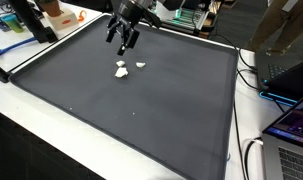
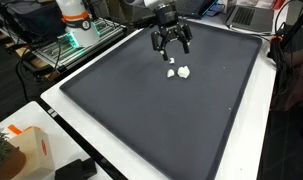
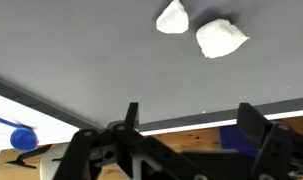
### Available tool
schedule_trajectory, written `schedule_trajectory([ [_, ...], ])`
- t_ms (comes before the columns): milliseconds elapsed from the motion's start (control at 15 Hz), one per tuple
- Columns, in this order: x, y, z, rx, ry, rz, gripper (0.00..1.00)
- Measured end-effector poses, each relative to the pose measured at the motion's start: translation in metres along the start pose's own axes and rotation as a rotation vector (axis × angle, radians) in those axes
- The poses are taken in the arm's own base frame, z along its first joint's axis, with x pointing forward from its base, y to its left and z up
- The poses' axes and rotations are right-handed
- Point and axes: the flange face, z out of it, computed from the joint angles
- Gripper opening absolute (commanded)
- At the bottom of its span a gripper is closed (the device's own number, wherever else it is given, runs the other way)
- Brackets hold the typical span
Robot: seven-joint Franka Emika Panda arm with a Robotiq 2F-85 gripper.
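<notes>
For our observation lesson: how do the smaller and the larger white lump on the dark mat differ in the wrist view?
The smaller lump tapers to a point; the larger lump is broader and blunter. The smaller lump sits higher in the picture than the larger lump. Both are white and lie apart on the dark mat, clear of the open end effector.

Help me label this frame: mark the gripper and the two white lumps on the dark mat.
gripper [image 3: 190, 112], wrist view, midway between its open fingertips.
larger white lump [image 3: 221, 38], wrist view, its middle.
smaller white lump [image 3: 172, 18], wrist view, its middle.
</notes>
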Motion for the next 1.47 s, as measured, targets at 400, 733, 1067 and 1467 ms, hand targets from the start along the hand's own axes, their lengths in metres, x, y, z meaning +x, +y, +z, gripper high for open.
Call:
schedule_trajectory([
  [400, 0.007, 0.007, -0.004, -0.005, -0.089, -0.071, 1.0],
  [733, 0.012, 0.01, -0.014, 0.03, -0.237, -0.108, 1.0],
  [1067, 0.024, 0.011, -0.02, 0.049, -0.31, -0.061, 1.0],
  [1467, 0.029, 0.01, -0.022, 0.066, -0.31, -0.046, 1.0],
])
